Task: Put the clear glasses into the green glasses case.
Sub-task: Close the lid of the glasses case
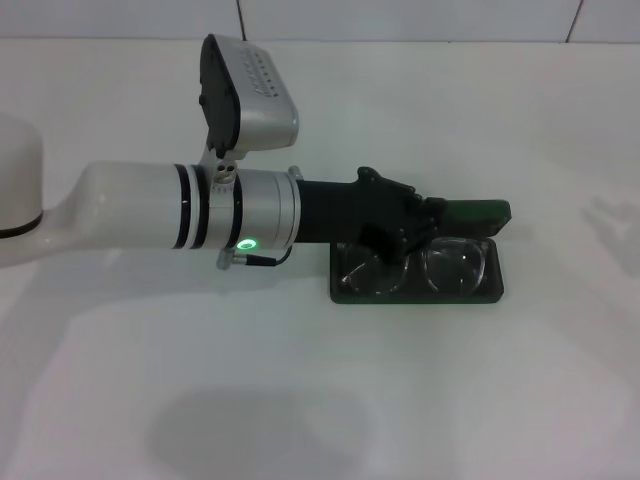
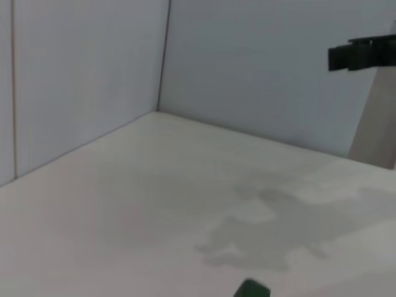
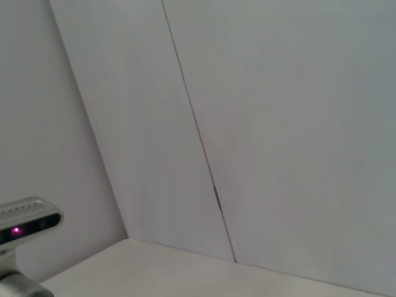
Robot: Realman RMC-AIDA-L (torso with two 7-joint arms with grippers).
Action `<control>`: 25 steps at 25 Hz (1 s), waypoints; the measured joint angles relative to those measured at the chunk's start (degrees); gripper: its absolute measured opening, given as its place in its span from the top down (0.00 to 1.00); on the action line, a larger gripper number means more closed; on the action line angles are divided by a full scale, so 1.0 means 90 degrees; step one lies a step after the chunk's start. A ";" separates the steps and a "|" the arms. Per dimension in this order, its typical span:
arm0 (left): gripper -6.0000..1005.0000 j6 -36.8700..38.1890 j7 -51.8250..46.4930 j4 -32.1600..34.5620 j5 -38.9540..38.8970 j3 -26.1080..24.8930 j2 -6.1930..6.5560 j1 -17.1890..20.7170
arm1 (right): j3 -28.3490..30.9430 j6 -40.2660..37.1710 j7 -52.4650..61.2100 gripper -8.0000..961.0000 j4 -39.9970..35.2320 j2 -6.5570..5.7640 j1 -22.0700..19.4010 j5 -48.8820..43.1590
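The green glasses case [image 1: 497, 285] lies open on the white table just right of centre, its lid [image 1: 478, 212] raised at the far side. The clear glasses [image 1: 455, 268] rest inside the case, lenses up. My left arm reaches in from the left, and my left gripper [image 1: 405, 232] hangs over the left half of the case, covering part of the left lens. Whether it touches the glasses is hidden. A green corner of the case [image 2: 252, 288] shows in the left wrist view. My right gripper shows at the upper right of the left wrist view.
The white table [image 1: 300, 400] is bounded by white walls [image 1: 400, 18] at the back. A white rounded part of my left arm shows at the far left. The left wrist camera [image 3: 25, 223] shows in the right wrist view.
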 joint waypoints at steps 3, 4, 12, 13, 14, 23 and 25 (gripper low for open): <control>0.82 0.0103 -0.0031 0.0155 -0.0009 0.0007 0.0000 0.0006 | 0.0003 0.0000 -0.0026 0.81 0.0014 -0.0007 -0.0012 0.0000; 0.82 0.0126 -0.0037 0.0200 -0.0012 0.0008 0.0000 0.0007 | 0.0004 0.0000 -0.0029 0.81 0.0014 -0.0008 -0.0015 0.0000; 0.82 0.0001 -0.0040 0.0315 -0.0029 -0.0047 0.0008 0.0003 | 0.0003 0.0000 -0.0034 0.81 0.0014 -0.0012 -0.0007 0.0000; 0.82 -0.0051 -0.0028 0.0310 -0.0031 -0.0047 0.0001 0.0001 | 0.0003 0.0000 -0.0035 0.81 0.0015 -0.0010 -0.0002 0.0000; 0.82 -0.0107 -0.0013 0.0300 -0.0031 -0.0045 -0.0005 -0.0001 | 0.0003 0.0000 -0.0035 0.81 0.0023 -0.0009 0.0002 0.0000; 0.82 -0.0460 0.0036 0.0267 -0.0129 -0.0017 -0.0012 -0.0010 | 0.0003 0.0000 -0.0067 0.81 0.0160 -0.0004 0.0031 0.0000; 0.82 -0.0517 0.0071 0.0246 -0.0192 -0.0001 -0.0010 -0.0004 | 0.0003 0.0000 -0.0079 0.81 0.0181 -0.0010 0.0030 0.0000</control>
